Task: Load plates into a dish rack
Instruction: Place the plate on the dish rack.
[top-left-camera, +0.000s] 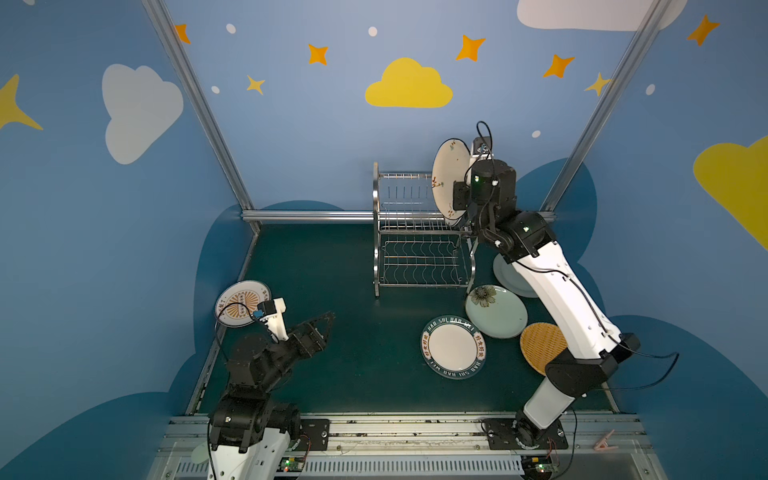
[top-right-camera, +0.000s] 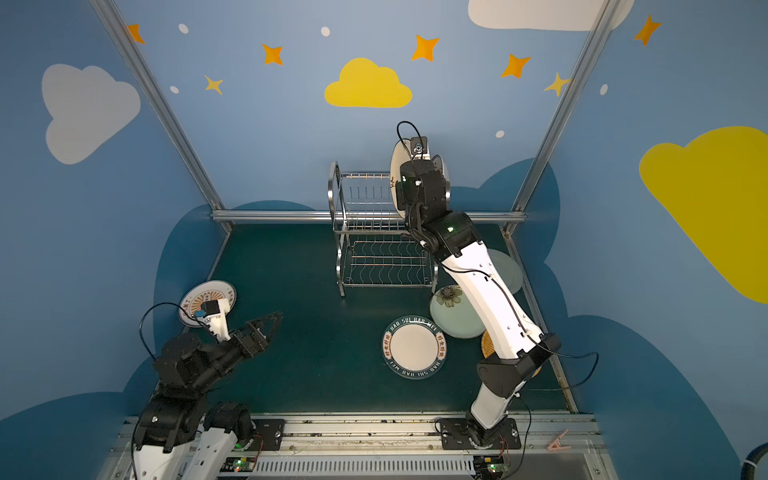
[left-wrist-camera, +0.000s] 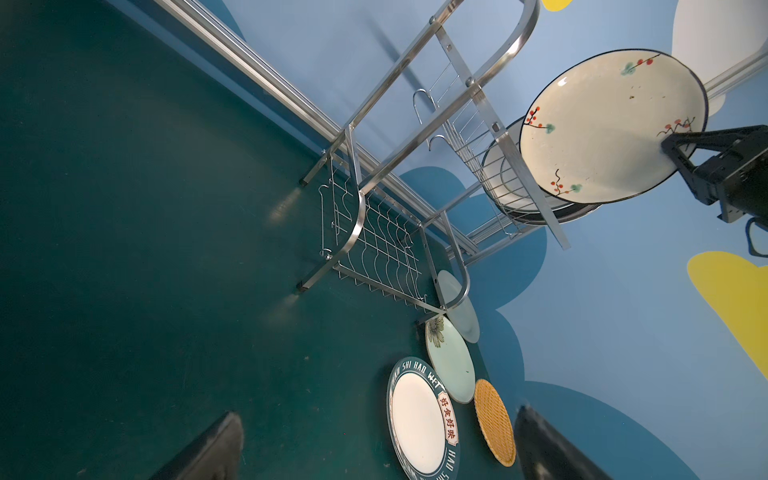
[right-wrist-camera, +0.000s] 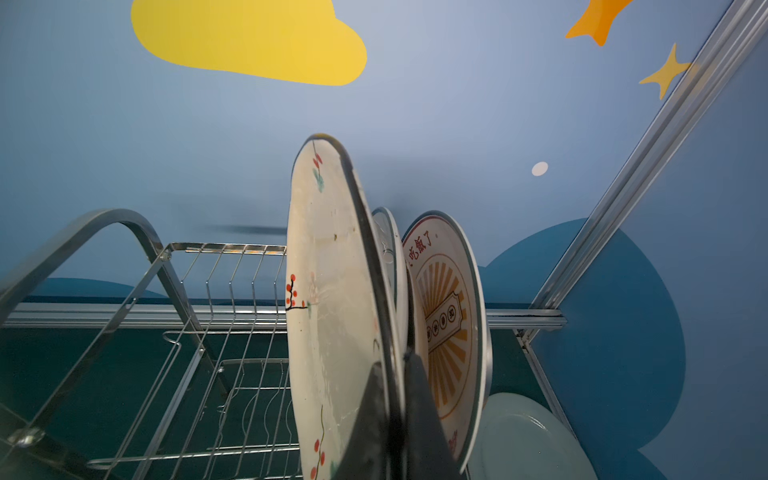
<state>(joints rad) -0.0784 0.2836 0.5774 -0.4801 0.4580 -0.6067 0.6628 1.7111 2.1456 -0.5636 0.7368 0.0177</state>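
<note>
The steel dish rack (top-left-camera: 419, 232) (top-right-camera: 374, 232) (left-wrist-camera: 415, 187) stands at the back of the green mat. My right gripper (top-left-camera: 460, 195) (right-wrist-camera: 395, 365) is shut on the rim of a cream plate with red blossoms (top-left-camera: 446, 178) (left-wrist-camera: 611, 124) (right-wrist-camera: 328, 311), held upright over the rack's upper tier. Beside it a sunburst plate (right-wrist-camera: 453, 316) and a white plate (right-wrist-camera: 390, 257) stand in the rack. On the mat lie a green-lettered plate (top-left-camera: 453, 347), a pale green plate (top-left-camera: 496, 311), an orange woven plate (top-left-camera: 540, 345) and a sunburst plate (top-left-camera: 241, 303). My left gripper (top-left-camera: 326, 322) (left-wrist-camera: 380, 446) hangs open and empty.
Another pale plate (top-left-camera: 509, 274) lies partly under my right arm beside the rack. Aluminium frame posts (top-left-camera: 582, 145) and blue walls close in the back and sides. A pink clothes peg (top-left-camera: 604, 440) lies on the front rail.
</note>
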